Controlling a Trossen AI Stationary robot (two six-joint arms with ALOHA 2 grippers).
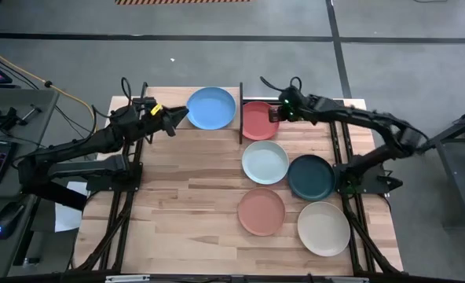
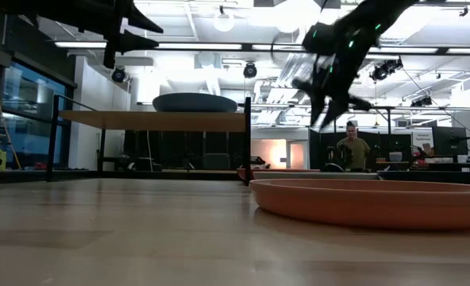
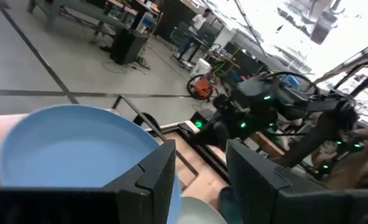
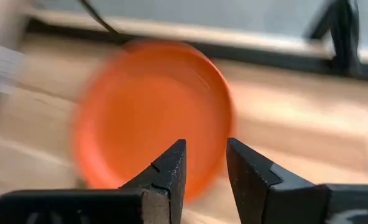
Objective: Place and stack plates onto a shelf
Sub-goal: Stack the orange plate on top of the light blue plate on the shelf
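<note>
A sky blue plate rests on the small shelf at the far edge of the wooden counter. The left gripper hovers just left of it, jaws slightly apart, holding nothing. The right gripper hangs over the red plate just right of the shelf, jaws narrowly apart and empty. Nearer lie mint-white, dark teal, salmon and cream plates.
</note>
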